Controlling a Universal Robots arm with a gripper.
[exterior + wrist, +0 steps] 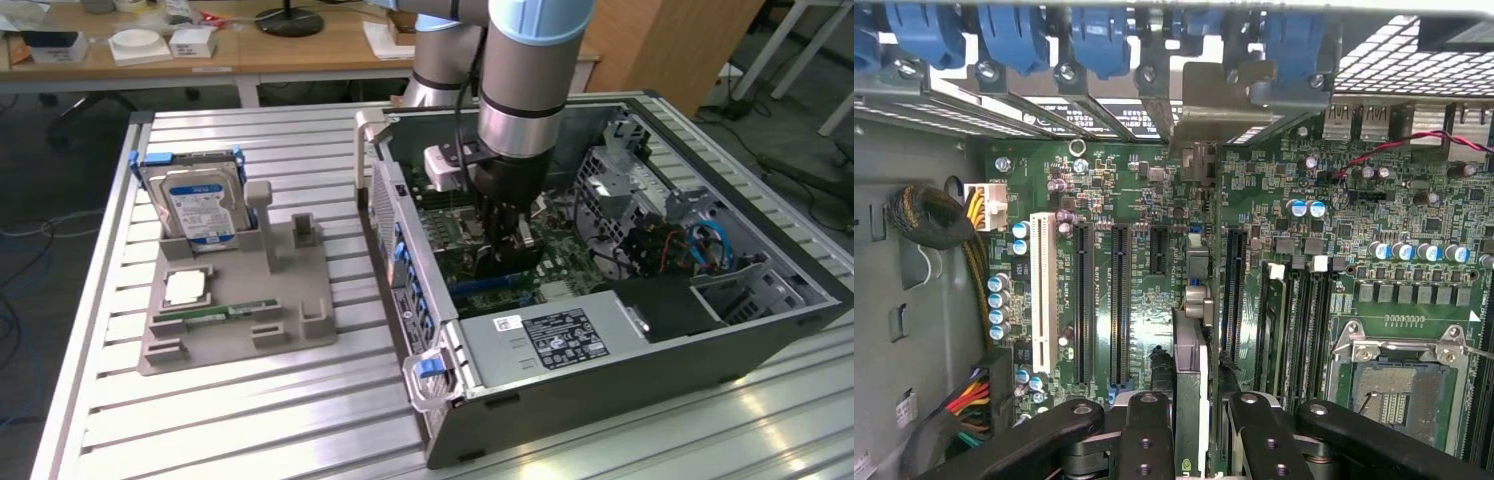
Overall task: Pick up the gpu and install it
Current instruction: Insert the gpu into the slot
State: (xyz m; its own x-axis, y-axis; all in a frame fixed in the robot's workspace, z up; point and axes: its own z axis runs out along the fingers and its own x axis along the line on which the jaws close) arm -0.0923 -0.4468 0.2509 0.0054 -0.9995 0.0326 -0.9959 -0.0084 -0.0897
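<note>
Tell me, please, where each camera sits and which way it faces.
Exterior view: off the arm, raised, looking down on the open computer case; the arm and hand show.
Wrist view: on the wrist, looking down at the motherboard; the hand grips the gpu.
Shared: hand, motherboard.

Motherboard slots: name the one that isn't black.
The white slot, beside the row of blue capacitors; every other long slot is black.
</note>
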